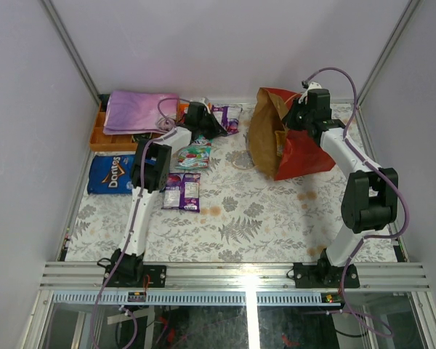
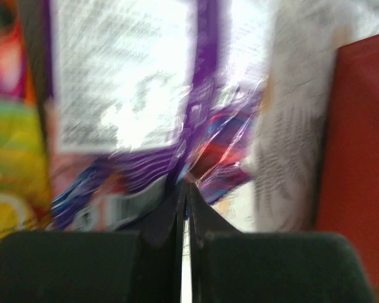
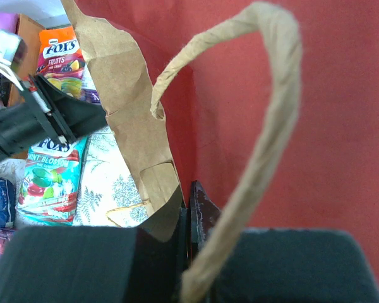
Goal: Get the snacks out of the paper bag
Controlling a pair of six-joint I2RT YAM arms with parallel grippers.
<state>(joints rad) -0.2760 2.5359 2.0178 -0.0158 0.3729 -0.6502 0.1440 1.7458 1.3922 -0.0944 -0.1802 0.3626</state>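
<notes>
The red paper bag (image 1: 299, 151) lies at the back right, its brown inside facing left. My right gripper (image 1: 293, 118) is shut on the bag's rim (image 3: 167, 189), with the string handle (image 3: 265, 145) looping in front of the camera. My left gripper (image 1: 205, 121) is shut on the edge of a purple packet (image 1: 229, 116), which is blurred in the left wrist view (image 2: 145, 95), just left of the bag. A green packet (image 1: 195, 154), a second purple packet (image 1: 183, 190) and the blue Doritos bag (image 1: 112, 173) lie on the table. An orange packet (image 3: 60, 53) lies at the back.
An orange tray (image 1: 100, 137) with a folded purple-pink cloth (image 1: 138, 110) on it stands at the back left. A loop of string (image 1: 241, 160) lies on the patterned tablecloth beside the bag's mouth. White walls close in the back and sides.
</notes>
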